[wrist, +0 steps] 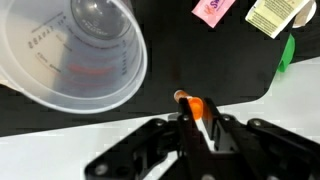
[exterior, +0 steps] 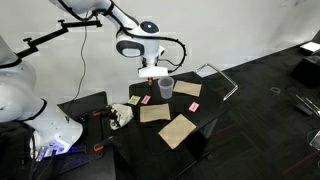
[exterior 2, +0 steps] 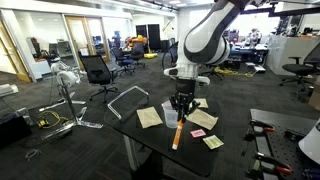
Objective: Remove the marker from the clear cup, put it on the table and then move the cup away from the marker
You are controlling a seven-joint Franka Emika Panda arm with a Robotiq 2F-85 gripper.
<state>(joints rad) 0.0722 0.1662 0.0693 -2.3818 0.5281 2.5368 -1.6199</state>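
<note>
Marker [exterior 2: 177,134] setting: table [exterior 2: 158,137] rigid and flat; clear cup [wrist: 75,50] light, thin-walled, easily tipped, just beside. Stick itself — light, stiff, smooth — stands upright over the table, pinched near its upper end by the gripper [wrist: 196,116], fingers narrowed onto it.

In an exterior view the cup [exterior: 166,88] stands on the surface [exterior: 135,138], just right of the pincer [exterior: 152,78]. Flat cardboard pieces [exterior: 153,113] lie on the surface nearer and to the right of it. In the wrist view the marker [wrist: 190,104] sits between the pincer's fingers [wrist: 212,122], outside the cup and apart from it. The cup is to its far left, and paper squares [wrist: 212,8] lie to the far right.
</note>
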